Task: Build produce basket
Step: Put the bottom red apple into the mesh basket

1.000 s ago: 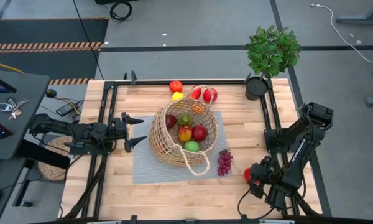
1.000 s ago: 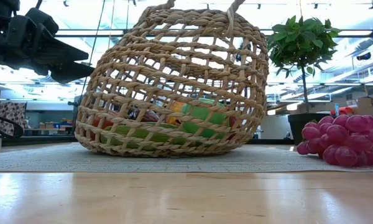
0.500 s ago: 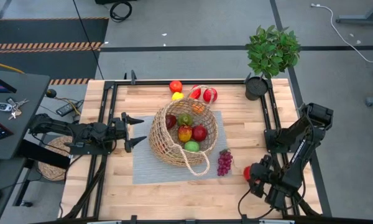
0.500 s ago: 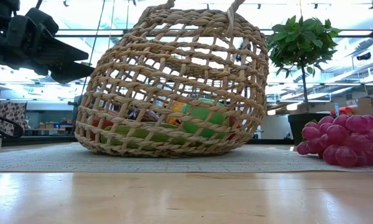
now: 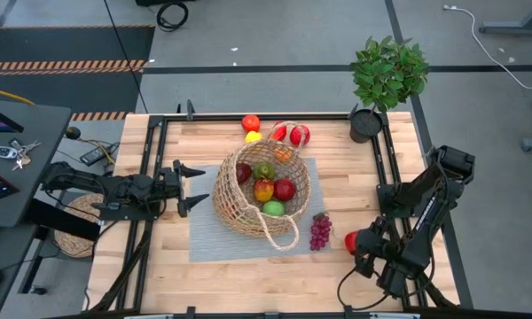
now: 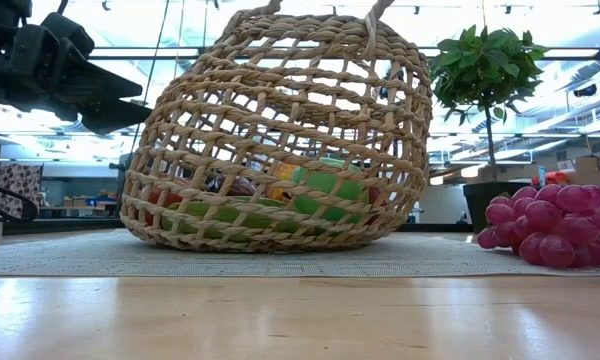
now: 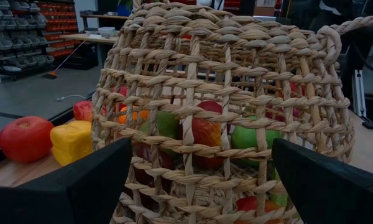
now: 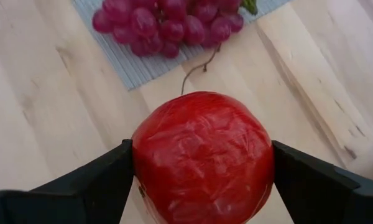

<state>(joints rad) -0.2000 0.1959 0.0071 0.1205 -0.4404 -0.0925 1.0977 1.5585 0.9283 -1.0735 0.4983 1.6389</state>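
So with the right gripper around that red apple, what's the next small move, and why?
Probably lift the apple clear of the table. The right gripper's fingers press both its sides, so the grip looks set, and the basket sits across the grapes, which a low carry might hit.

In the low view the basket [image 6: 280,130] wall screens the produce [image 6: 320,190] inside, only patches showing. The grapes [image 6: 550,225] are cut by that picture's edge. The right end effector [image 8: 202,162] hides the red apple's [image 8: 202,155] sides.
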